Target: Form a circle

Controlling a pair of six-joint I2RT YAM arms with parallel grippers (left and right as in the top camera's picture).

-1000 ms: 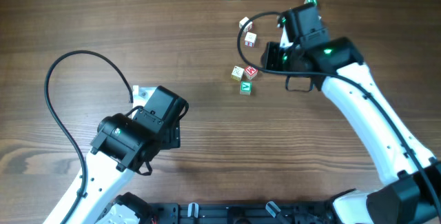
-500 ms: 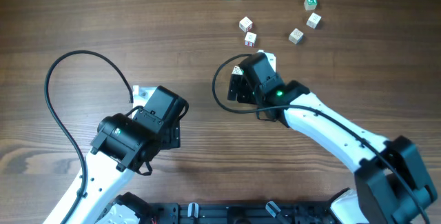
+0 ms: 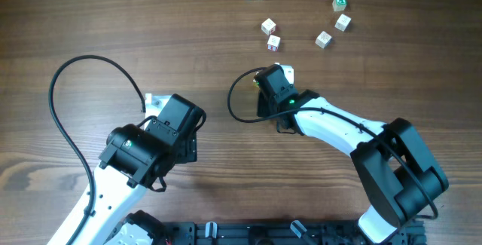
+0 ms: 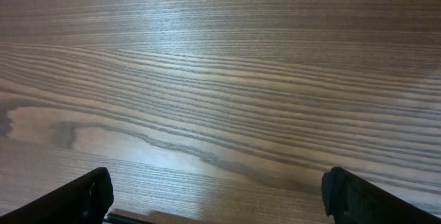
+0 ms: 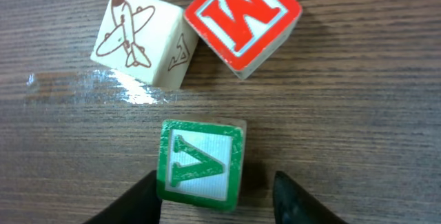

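The right gripper has been brought from the blocks by the table's far edge toward its middle. Its jaws are held apart astride the green letter block. The left gripper is kept spread wide.

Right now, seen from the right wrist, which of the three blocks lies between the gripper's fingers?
The green-framed block: it alone lies between the fingers. The red M block and the airplane block sit beyond it, side by side.

Open wood surface is seen across the upper left; passage at upper right is open too.
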